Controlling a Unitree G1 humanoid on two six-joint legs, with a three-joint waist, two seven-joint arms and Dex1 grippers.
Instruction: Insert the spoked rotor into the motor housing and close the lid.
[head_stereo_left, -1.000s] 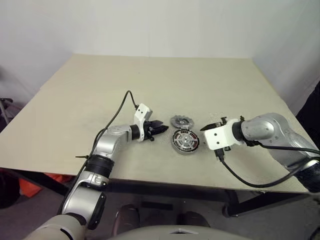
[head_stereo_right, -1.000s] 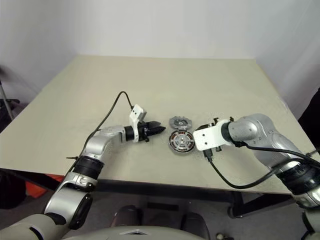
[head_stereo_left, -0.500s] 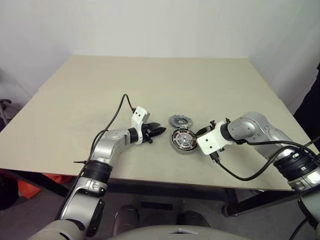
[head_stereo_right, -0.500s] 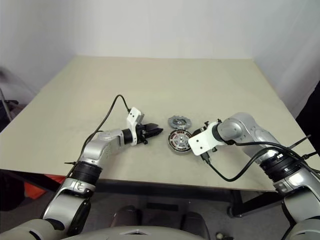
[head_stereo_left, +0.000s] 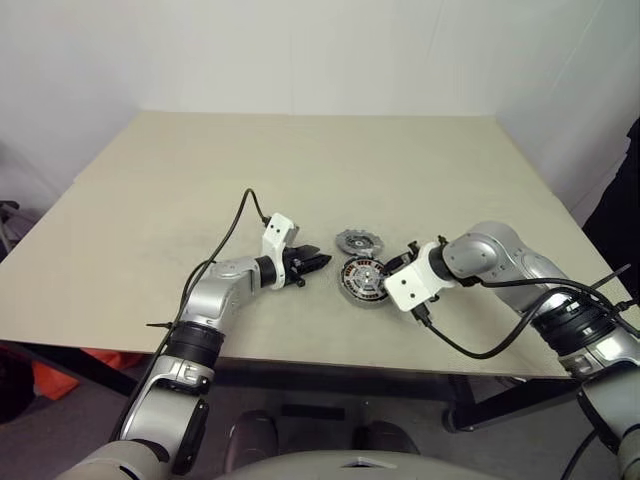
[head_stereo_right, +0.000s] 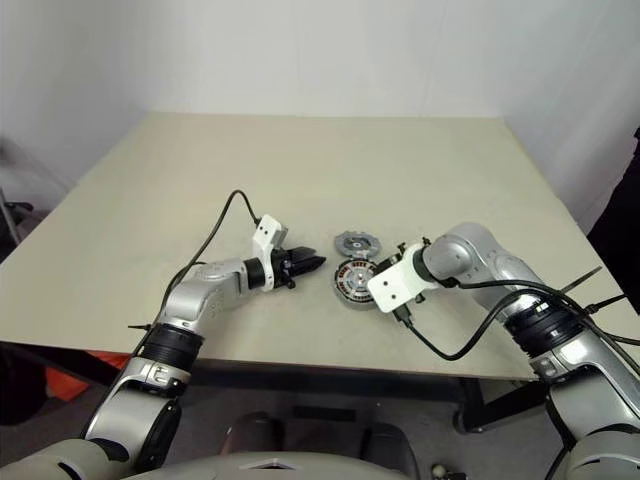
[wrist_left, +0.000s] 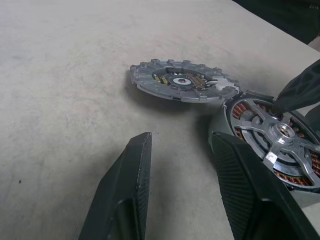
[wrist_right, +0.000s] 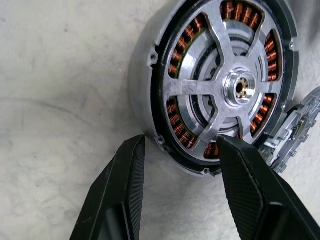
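Lowered toward the motor housing (wrist_right: 210, 85), the right end effector (wrist_right: 177, 187) now straddles its rim, open, gripping nothing. Spoked rotor (wrist_right: 225, 87) sits inside the housing. Lid (wrist_left: 182, 82) lies just beyond. Left end effector (wrist_left: 182, 170), open, waits beside the housing on the table (head_stereo_left: 300, 170).

change: right gripper (wrist_right: 177, 165) moved in and down over motor housing (wrist_right: 220, 85) | jaws now straddle its rim
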